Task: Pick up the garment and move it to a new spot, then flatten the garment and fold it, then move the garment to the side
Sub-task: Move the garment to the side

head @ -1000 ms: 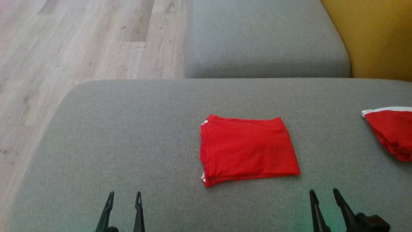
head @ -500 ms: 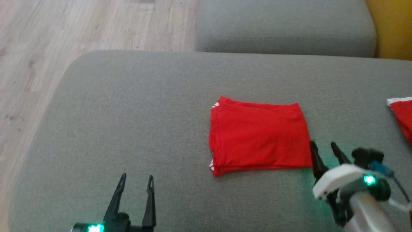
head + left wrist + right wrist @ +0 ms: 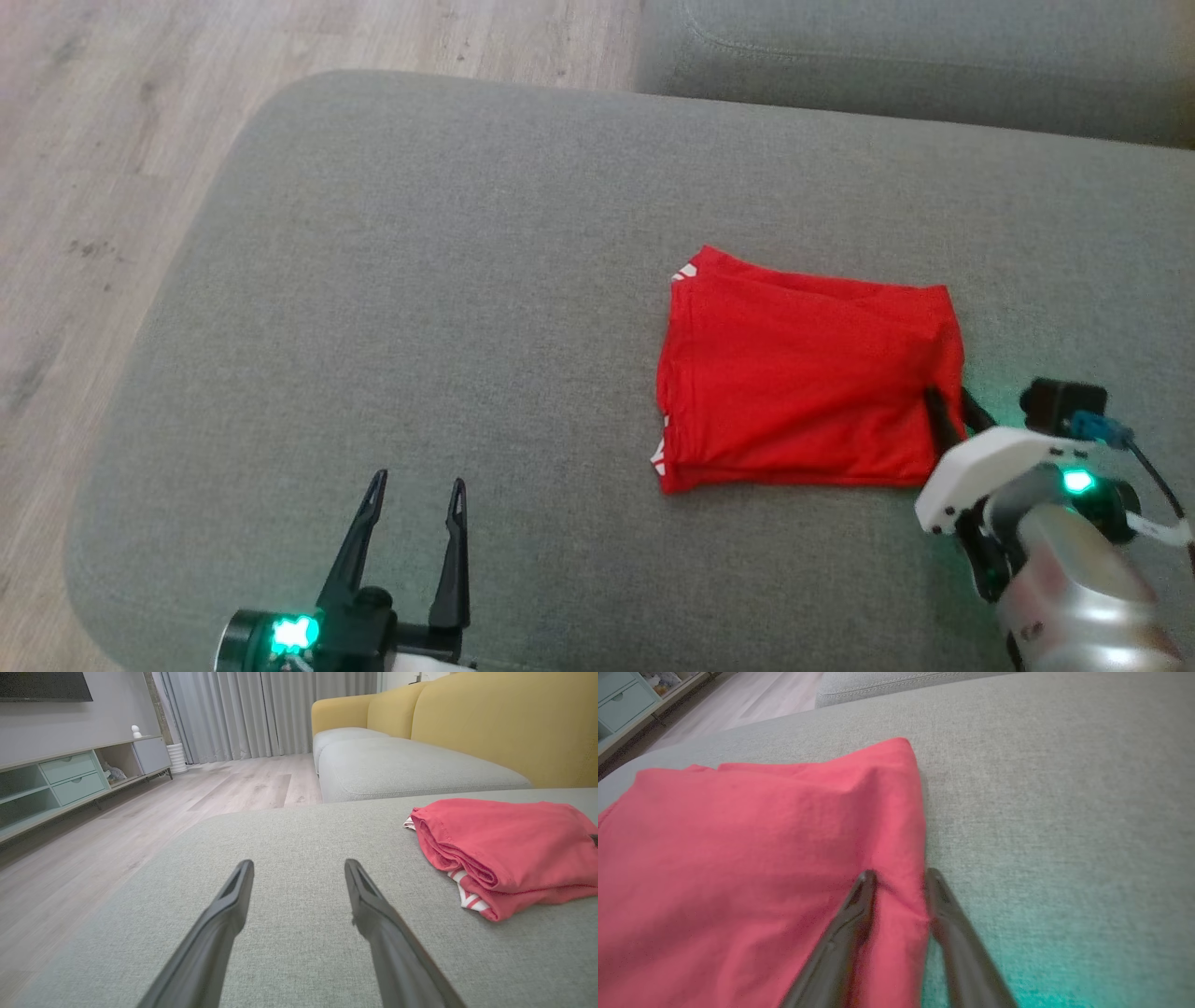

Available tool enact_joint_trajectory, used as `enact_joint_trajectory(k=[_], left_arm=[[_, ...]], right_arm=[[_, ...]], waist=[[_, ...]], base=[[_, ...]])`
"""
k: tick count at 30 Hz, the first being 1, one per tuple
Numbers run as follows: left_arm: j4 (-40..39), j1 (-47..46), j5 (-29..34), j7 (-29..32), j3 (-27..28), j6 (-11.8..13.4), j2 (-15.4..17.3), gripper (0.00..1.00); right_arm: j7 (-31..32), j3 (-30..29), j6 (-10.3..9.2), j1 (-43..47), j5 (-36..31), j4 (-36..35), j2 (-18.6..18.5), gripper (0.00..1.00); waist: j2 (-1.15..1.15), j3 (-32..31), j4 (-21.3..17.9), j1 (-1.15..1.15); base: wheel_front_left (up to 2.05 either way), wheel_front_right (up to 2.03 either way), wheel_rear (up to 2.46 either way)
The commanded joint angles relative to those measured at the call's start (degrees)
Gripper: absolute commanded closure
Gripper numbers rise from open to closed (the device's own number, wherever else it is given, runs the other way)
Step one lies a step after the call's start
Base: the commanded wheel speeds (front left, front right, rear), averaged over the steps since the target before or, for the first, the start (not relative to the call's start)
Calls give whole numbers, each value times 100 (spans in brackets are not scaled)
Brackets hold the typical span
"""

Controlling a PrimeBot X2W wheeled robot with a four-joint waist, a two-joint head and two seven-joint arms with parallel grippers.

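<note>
The garment [image 3: 803, 383] is a red folded piece with white stripes at its left edge, lying flat on the grey sofa cushion [image 3: 373, 280]. My right gripper [image 3: 948, 397] is at its right edge. In the right wrist view the right gripper [image 3: 900, 875] has one finger on top of the garment [image 3: 738, 858] and one just outside the edge, with puckered cloth pinched between them. My left gripper [image 3: 417, 481] stands open over bare cushion, well left of the garment. The left wrist view has the left gripper [image 3: 299, 863] spread wide and the garment [image 3: 504, 844] off to its right.
A second grey cushion [image 3: 887, 56] lies beyond the first one. Wooden floor [image 3: 93, 140] runs along the left of the cushion's rounded edge. A yellow backrest [image 3: 490, 718] rises behind the sofa, and a low cabinet [image 3: 70, 779] stands across the room.
The head camera has tilted and turned. My right gripper has reached forward to the garment's right edge and narrowed its jaws onto the cloth. The left gripper stays open.
</note>
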Motion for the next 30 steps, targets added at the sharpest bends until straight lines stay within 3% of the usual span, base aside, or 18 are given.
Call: enact_joint_trajectory(k=[1, 9, 18, 30], left_arm=[[-157, -225, 9, -30, 129, 43, -53, 0], [-213, -324, -26, -30, 162, 98, -65, 0], [-269, -608, -22, -30, 142, 69, -76, 0], [-260, -968, 40, -30, 140, 2, -48, 0]], right_arm=[[-79, 180, 39, -188, 19, -60, 16, 100], [-409, 423, 39, -690, -43, 118, -403, 100], [-466, 359, 39, -1440, -278, 127, -1345, 100], [-83, 315, 39, -1921, -539, -98, -2721, 100]], waist=[[0, 25, -23, 0], [0, 221, -356, 0], [0, 713, -862, 0], [0, 1097, -1230, 0]], base=[[0, 0, 0], [0, 0, 0], [0, 0, 0], [0, 0, 0]])
